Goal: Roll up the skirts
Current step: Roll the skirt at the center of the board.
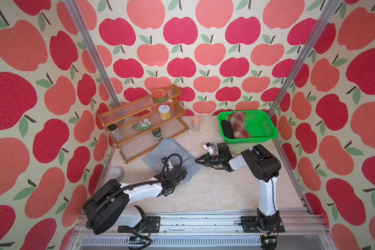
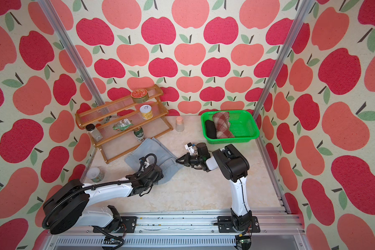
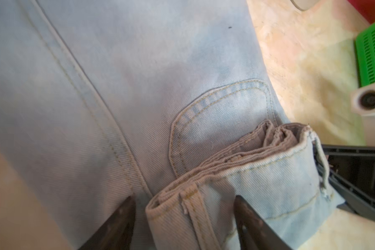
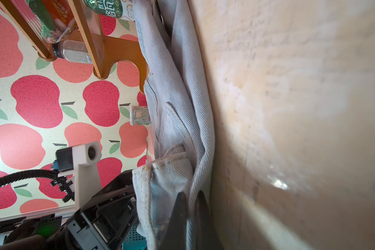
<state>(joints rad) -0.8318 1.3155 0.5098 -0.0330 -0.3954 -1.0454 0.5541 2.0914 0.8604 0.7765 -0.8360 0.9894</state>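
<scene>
Left fingers (image 3: 115,225) stood apart, straddling rolled end of denim skirt (image 3: 139,75); right fingers (image 4: 179,218) clamped on its edge, at desk (image 1: 214,186).

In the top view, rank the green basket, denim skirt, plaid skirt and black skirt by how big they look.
1. Green basket and denim skirt: about alike; the left arm hides part of the skirt.
2. Plaid skirt.
3. Black skirt.

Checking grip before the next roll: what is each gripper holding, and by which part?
The right gripper pinches the light blue denim skirt at the side edge by its rolled waistband. The left gripper straddles that roll, open, holding nothing.
</scene>
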